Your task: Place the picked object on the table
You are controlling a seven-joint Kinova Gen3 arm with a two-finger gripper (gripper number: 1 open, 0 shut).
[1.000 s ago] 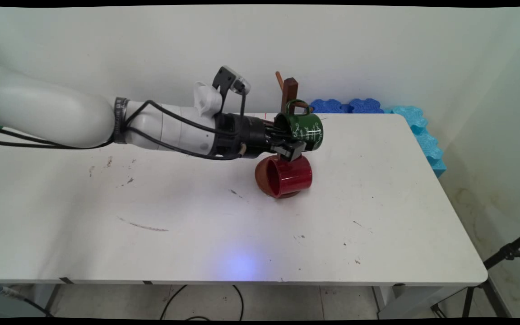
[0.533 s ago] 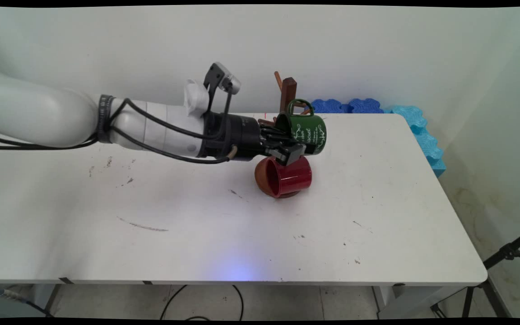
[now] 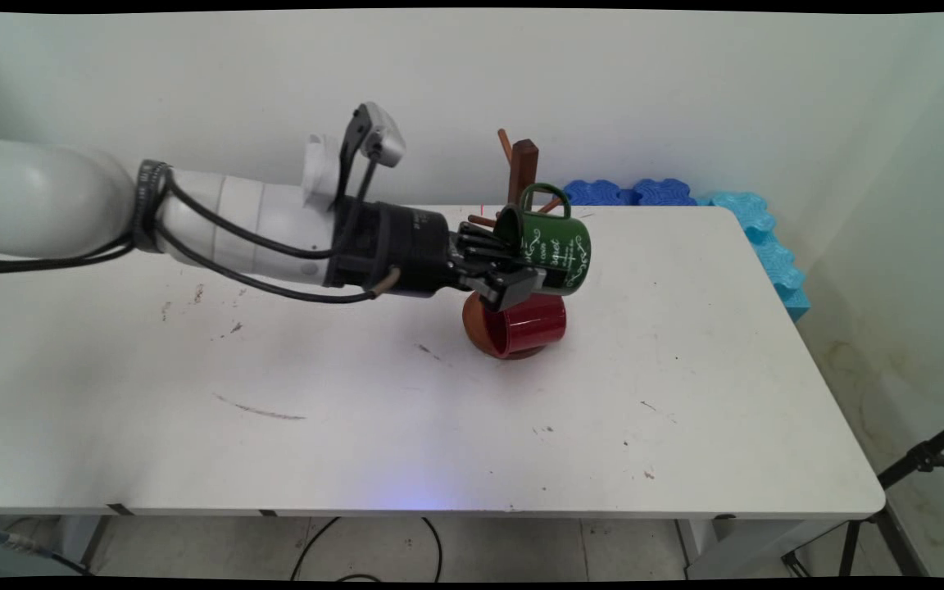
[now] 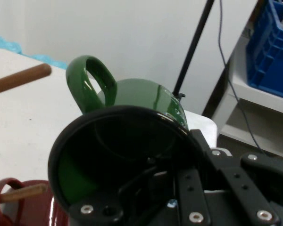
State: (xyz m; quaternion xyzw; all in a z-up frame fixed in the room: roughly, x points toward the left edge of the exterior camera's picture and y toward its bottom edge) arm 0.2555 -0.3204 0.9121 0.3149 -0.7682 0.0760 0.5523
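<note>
A: What did the white bench [image 3: 685, 344] carry before the pale wall?
B: A red mug [image 3: 521, 328] hung on a wooden rack [image 3: 525, 164]; blue foam tiles [image 3: 767, 238] lay behind.
A: The end effector [image 3: 513, 274]?
B: Clenched on the green mug's [image 3: 554, 242] rim, above the red one.

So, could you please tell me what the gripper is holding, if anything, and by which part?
The gripper holds the green mug by its rim, one finger inside the mouth and one outside, mug tipped sideways.

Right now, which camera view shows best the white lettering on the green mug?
The main view: the green mug, held by the hand, shows its lettered side. The hand view shows mostly its dark inside, rim and handle.
</note>
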